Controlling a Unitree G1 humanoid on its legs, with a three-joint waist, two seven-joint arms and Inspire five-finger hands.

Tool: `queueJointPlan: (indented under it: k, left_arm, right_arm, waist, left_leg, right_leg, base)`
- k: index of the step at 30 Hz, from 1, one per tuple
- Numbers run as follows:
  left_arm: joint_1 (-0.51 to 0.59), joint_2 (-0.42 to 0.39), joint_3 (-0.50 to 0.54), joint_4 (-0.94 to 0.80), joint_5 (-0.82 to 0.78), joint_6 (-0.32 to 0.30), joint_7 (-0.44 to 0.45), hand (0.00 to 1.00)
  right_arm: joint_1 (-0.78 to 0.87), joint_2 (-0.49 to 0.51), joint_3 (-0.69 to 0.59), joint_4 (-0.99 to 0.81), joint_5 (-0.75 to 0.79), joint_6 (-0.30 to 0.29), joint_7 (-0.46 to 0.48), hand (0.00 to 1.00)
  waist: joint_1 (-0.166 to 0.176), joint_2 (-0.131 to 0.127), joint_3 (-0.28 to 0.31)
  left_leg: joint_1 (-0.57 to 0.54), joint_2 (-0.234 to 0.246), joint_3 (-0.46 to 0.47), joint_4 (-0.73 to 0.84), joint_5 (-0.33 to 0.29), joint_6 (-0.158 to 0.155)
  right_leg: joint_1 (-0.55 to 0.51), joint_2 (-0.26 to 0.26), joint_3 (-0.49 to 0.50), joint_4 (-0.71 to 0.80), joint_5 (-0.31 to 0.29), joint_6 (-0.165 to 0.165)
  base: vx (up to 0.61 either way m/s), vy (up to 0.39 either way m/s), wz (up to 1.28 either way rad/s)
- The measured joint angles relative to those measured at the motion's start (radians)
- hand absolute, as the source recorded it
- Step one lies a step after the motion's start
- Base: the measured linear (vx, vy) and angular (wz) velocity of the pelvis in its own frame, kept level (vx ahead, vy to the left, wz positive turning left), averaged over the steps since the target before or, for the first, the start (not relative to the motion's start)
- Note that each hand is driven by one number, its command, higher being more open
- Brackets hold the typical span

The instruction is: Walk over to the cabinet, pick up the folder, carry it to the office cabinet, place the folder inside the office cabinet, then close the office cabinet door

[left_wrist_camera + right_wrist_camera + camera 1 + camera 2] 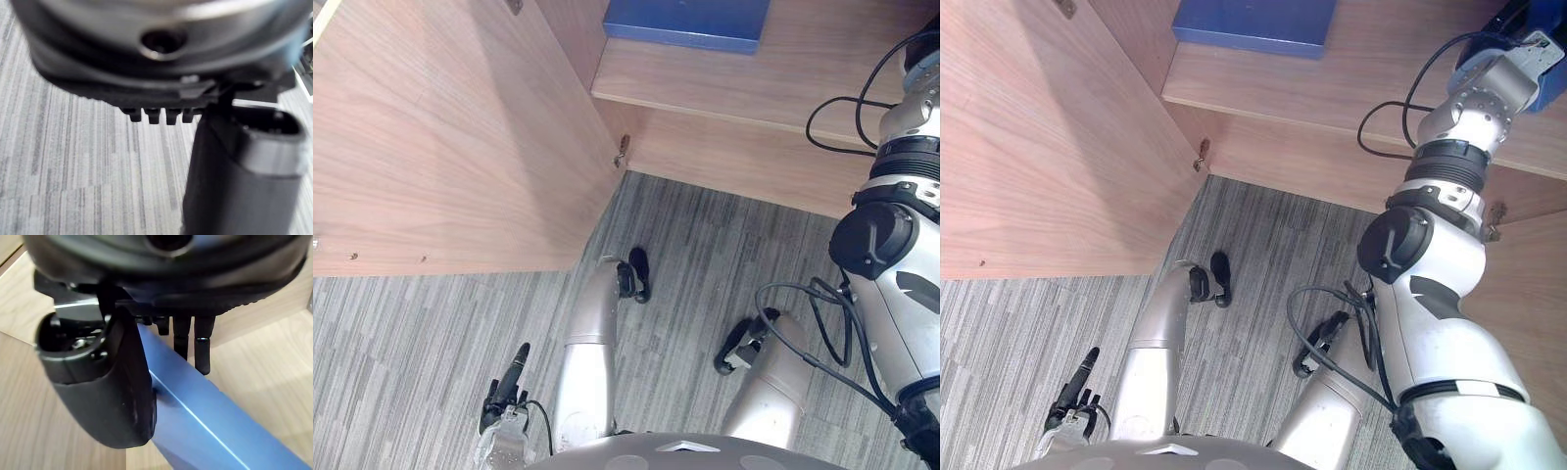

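Right hand [98,396] at 1 o'clock clamps the blue folder [210,426], likely to lay it on the cabinet shelf [1332,78]; left hand [506,392] hangs slack, fingers apart, at 7 o'clock.

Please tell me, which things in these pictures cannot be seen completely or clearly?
1. Held folder: in the right wrist view, the thumb of the right hand covers part of it, and the frame edge cuts off the rest.
2. Second blue item on the shelf: cut off by the top edge in both eye views.
3. Cabinet door: cut off by the left edge in both eye views, so its full extent is unknown.
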Motion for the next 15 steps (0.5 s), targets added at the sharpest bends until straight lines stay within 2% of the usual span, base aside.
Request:
queueJointPlan:
  k: [2, 6, 15]
  left_arm:
    - [-0.004, 0.000, 0.001, -0.001, 0.000, 0.000, 0.002, 1.00]
    - [-0.062, -0.012, 0.000, -0.001, 0.000, -0.003, 0.018, 1.00]
    - [-0.068, -0.020, 0.004, 0.010, 0.000, 0.001, 0.012, 1.00]
  right_arm:
    - [-0.012, 0.000, 0.004, 0.000, -0.003, 0.006, 0.003, 1.00]
    - [-0.020, 0.008, 0.013, 0.001, -0.058, 0.073, 0.012, 1.00]
    - [-0.020, -0.003, 0.011, 0.055, -0.080, 0.158, 0.054, 1.00]
  waist:
    - [-0.001, 0.000, 0.000]
    - [-0.001, -0.001, 0.000]
    - [-0.008, -0.011, 0.006]
  left_leg:
    - [0.000, 0.001, 0.000, 0.000, 0.000, 0.000]
    - [0.001, 0.007, 0.000, 0.002, 0.000, -0.001]
    - [0.001, 0.008, -0.001, 0.002, 0.001, -0.001]
  right_leg:
    - [0.000, 0.001, 0.000, 0.000, 0.000, 0.000]
    - [0.000, 0.007, 0.000, 0.000, 0.000, 0.000]
    - [0.001, 0.008, 0.000, 0.000, 0.000, 0.000]
  base:
    - [0.00, 0.000, 0.00]
    - [-0.01, 0.014, -0.02]
    - [0.00, 0.000, 0.00]
